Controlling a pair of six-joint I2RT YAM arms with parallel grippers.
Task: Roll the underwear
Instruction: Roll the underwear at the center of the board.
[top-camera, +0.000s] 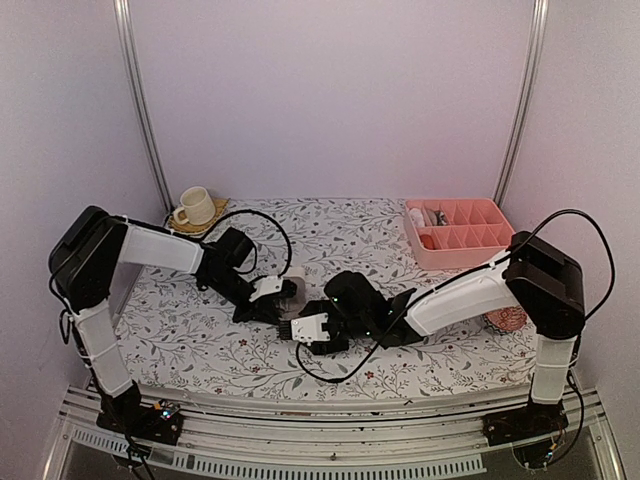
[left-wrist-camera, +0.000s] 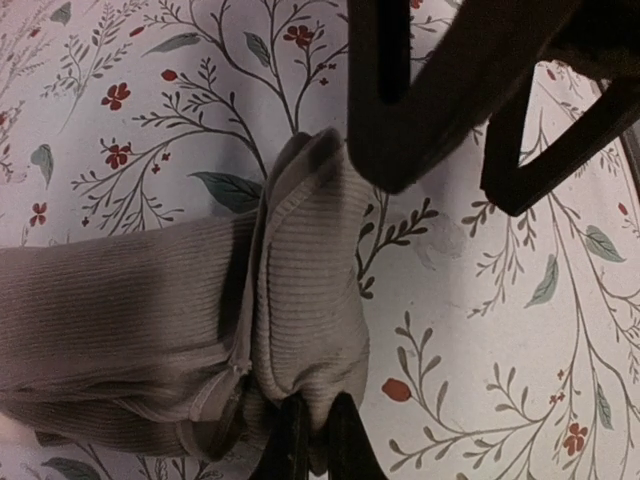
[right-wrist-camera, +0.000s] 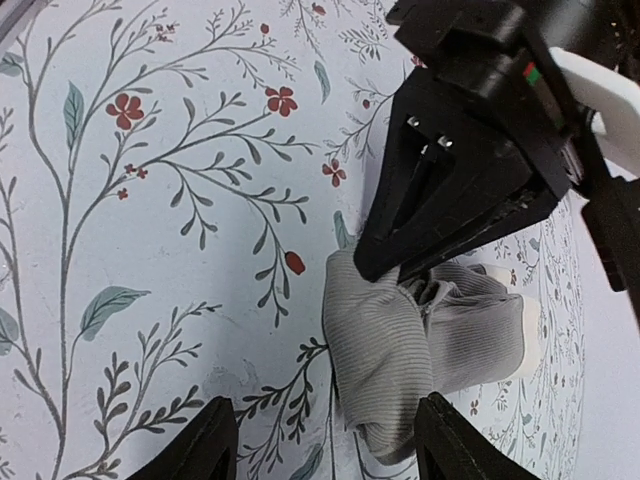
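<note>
Both arms reach inward, left hand (left-wrist-camera: 318, 445) pinched closed, right hand (right-wrist-camera: 322, 445) spread wide

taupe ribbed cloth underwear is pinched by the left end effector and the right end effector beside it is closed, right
Not closed: the right end effector is open wide, as the right wrist view shows. The left end effector does pinch the taupe ribbed cloth underwear.

1. The underwear (left-wrist-camera: 300, 290): finely ribbed taupe cloth, soft and matt.
2. The tablecloth (right-wrist-camera: 150, 250): smooth, flower-printed, with a faint sheen.
3. The left gripper (left-wrist-camera: 318, 445): matt black plastic.
4. The tray (top-camera: 450, 258), upper right: smooth pink plastic.
</note>
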